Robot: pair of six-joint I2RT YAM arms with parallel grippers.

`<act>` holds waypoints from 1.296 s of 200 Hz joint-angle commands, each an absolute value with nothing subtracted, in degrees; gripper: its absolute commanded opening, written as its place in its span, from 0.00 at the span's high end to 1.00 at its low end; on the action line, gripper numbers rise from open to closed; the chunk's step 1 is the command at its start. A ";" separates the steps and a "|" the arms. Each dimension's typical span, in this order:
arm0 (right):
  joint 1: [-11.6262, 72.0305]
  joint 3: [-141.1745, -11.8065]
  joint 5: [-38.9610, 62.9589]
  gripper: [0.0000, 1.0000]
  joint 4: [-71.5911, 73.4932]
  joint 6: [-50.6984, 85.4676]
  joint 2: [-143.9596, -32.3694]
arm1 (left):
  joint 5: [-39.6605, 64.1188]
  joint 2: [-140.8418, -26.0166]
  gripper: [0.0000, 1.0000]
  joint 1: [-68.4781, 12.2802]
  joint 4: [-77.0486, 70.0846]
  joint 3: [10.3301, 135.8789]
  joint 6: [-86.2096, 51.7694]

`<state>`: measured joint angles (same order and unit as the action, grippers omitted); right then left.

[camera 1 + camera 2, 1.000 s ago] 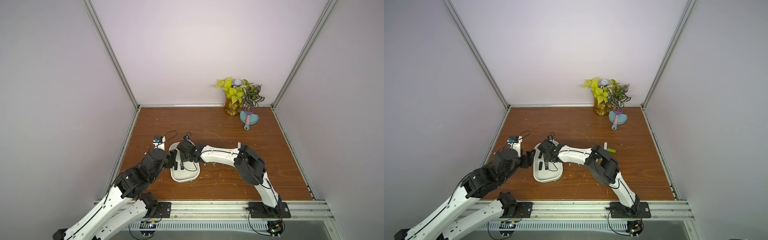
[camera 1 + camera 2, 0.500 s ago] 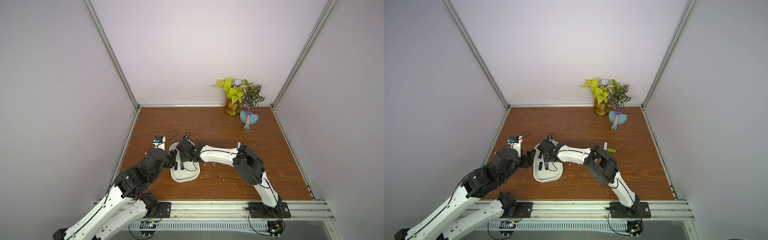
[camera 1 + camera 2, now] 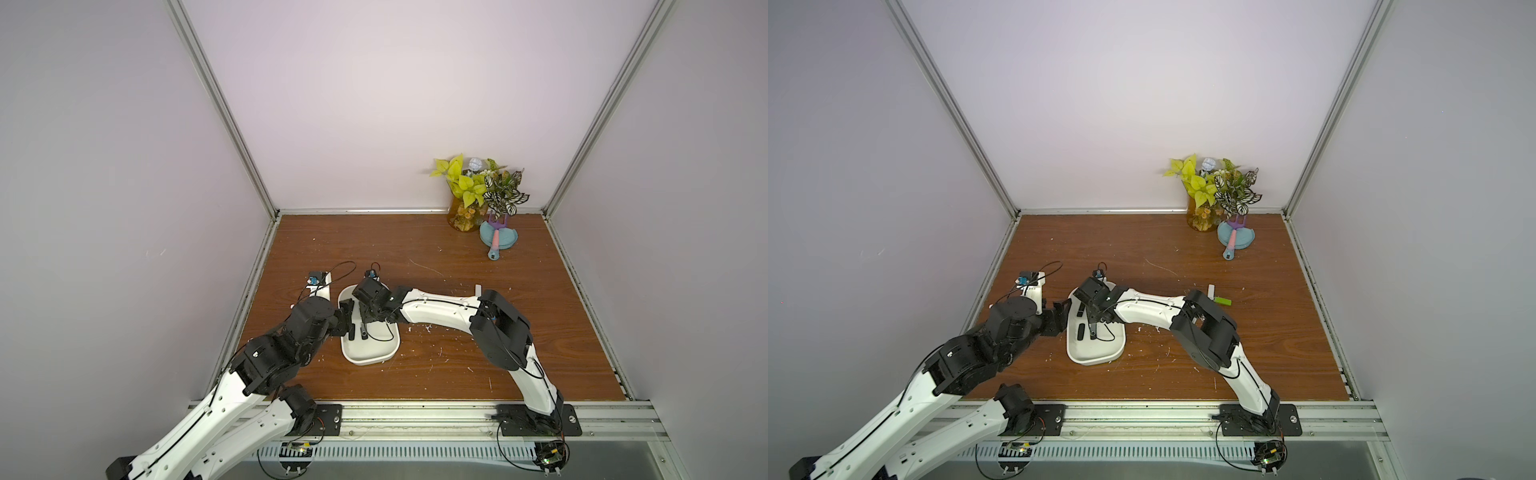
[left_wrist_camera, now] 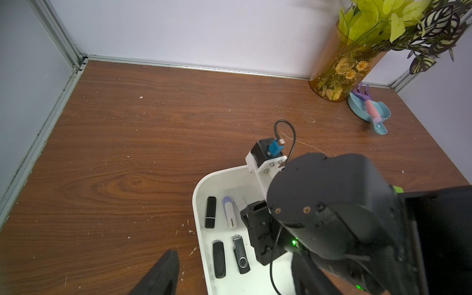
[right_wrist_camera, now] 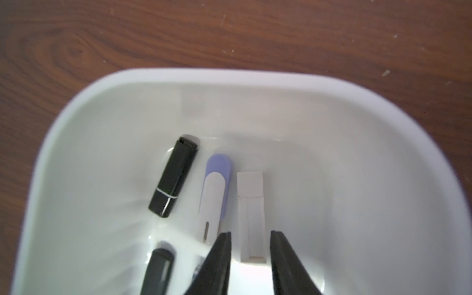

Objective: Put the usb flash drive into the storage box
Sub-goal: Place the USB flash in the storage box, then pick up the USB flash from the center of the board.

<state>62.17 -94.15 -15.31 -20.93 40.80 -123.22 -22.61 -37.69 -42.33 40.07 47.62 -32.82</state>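
Storage box: white, shallow, on the bench, towards its front left.

Contents:
- White flash drive, lying flat on the box floor.
- White-and-lilac drive, just beside it.
- Black capped drive, next along.
- Plain black drive and swivel drive, side by side in a second row.

Right gripper: low inside the box. Its jaws are parted a little, one on either side of the white flash drive's end, with a thin gap showing on each side. It grips nothing.

Left gripper: jaws wide apart, held well above the box's left side, empty.

Green drive: on the bench, well apart from the box, by the right arm's elbow.
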 commanded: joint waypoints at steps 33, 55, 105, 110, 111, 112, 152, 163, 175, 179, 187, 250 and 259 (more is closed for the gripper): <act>59.30 -87.43 -22.81 0.67 -21.47 36.10 -103.32 | -23.83 -37.74 0.31 -41.75 40.35 47.01 -33.22; 52.25 -76.02 -23.00 0.66 -18.17 35.19 -92.81 | -23.22 -38.39 0.31 -41.72 40.35 47.05 -33.06; 26.73 -48.85 -17.70 0.65 -9.10 31.09 -73.78 | -17.72 -45.99 0.35 -41.74 40.04 49.30 -32.10; 24.24 -46.74 -16.08 0.65 -8.00 30.74 -72.98 | -16.14 -47.21 0.35 -41.83 39.34 49.59 -32.56; 23.76 -46.22 -15.86 0.65 -7.73 30.71 -72.79 | -15.72 -47.38 0.35 -41.88 39.14 49.67 -32.63; 23.31 -45.83 -15.67 0.65 -7.51 30.65 -72.65 | -15.33 -47.59 0.35 -41.94 38.86 49.71 -32.71; 10.48 -32.99 -11.93 0.62 2.91 34.29 -70.58 | -14.05 -62.15 0.36 -49.93 26.49 52.91 -36.44; 9.26 -31.24 -13.11 0.62 4.87 35.36 -70.61 | -11.68 -68.19 0.37 -50.13 22.89 54.89 -37.44; 7.60 -31.35 -12.36 0.61 3.59 35.97 -70.39 | -9.01 -74.55 0.38 -50.65 19.08 57.43 -37.88; 7.19 -31.27 -12.61 0.61 3.24 36.23 -69.99 | -8.41 -76.60 0.38 -50.90 17.67 58.25 -37.73; 6.79 -30.18 -13.60 0.61 3.28 36.84 -68.65 | -7.16 -80.37 0.38 -51.25 15.32 60.04 -37.95; 5.01 -24.20 -21.29 0.60 5.18 39.38 -58.95 | -3.89 -115.57 0.42 -54.32 19.26 92.42 -36.22; 4.87 -23.78 -21.15 0.60 5.63 39.64 -58.56 | -4.39 -119.04 0.42 -54.93 20.08 97.26 -35.75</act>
<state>5.30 -24.67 -18.00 3.62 37.78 -59.88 -5.69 -112.03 -53.36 17.34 87.22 -36.91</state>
